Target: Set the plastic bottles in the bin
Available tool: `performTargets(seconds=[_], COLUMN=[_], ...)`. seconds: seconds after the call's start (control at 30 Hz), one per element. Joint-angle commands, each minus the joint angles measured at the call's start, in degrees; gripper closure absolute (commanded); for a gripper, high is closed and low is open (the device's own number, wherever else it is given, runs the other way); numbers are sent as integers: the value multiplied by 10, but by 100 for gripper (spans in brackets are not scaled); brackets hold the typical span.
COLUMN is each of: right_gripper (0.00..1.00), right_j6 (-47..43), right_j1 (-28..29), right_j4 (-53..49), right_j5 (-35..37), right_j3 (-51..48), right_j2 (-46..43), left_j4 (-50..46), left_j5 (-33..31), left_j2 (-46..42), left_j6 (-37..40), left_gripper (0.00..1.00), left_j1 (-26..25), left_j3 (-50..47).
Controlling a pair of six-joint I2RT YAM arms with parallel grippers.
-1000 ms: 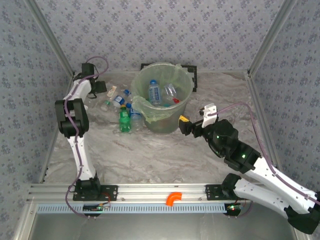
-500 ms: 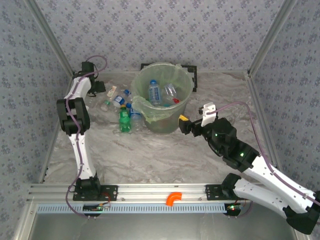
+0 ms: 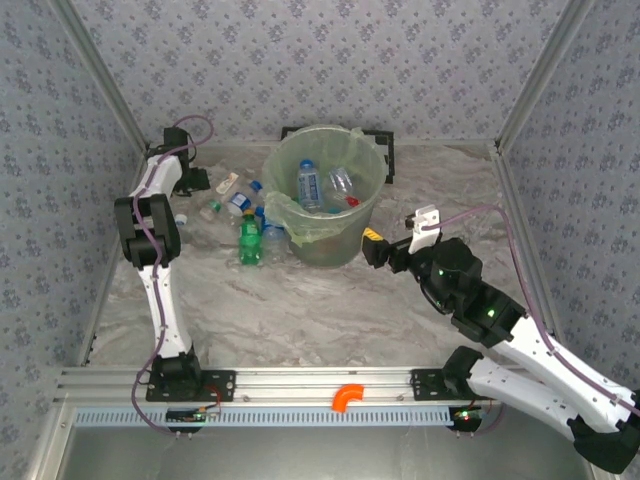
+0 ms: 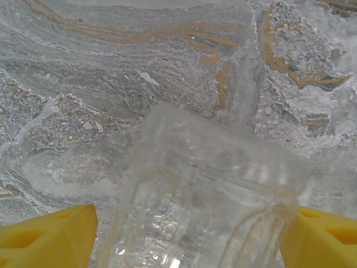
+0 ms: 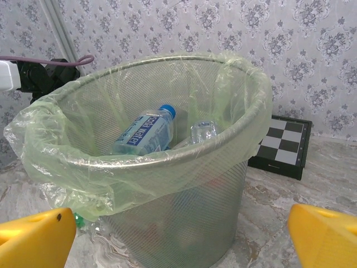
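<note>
Clear bottle [image 4: 212,190] lies on the surface [image 4: 83,84] at the far left, straddled by the left pincer [image 4: 189,240]. Its long axis runs straight out between the jaws. Whether they merely flank it or already pinch it I cannot tell. The bin [image 3: 335,245] stands to that arm's right, past other bottles [image 3: 247,240]. The right pincer [image 5: 178,240], spread and empty, faces the bin.

A robot test cell in a lab is indicated: a grey marble-patterned tabletop [image 3: 300,300] is enclosed by panels of floral grey wallpaper [image 3: 330,60] framed by bare aluminium posts [image 3: 100,72], and two white-and-black robot arms [image 3: 165,300] are bolted to an aluminium rail [image 3: 320,382].
</note>
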Motion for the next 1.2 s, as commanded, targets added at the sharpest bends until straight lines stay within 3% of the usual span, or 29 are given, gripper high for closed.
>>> performTargets(seconds=[0.0,0.1,0.33,0.73,0.97,1.17], right_gripper=[1,1,1,1,1,1], right_j6=[7,5,3,8,15,18], right_j1=[-3,-4,-5,-6,-7,-7], right_j4=[1,5,26,55,54,47], right_j5=[-2,-3,-15,-44,-64,-65], right_j3=[2,1,-20,-68,-77,-81], right_j2=[-2,-5,-23,-91,-103,-115], left_j4=[-28,-32,-20,7,-23,-37], left_j5=[-9,-20,-30,-10,-18,8], left_j2=[7,-8,-81,-281,-394,-421], left_j6=[-9,-16,-39,-160,-213,-234], left_gripper=[25,32,35,34,34,32], left_j1=[5,7,11,9,-34,-52], left_j3=[19,6,-95,-378,-494,-544])
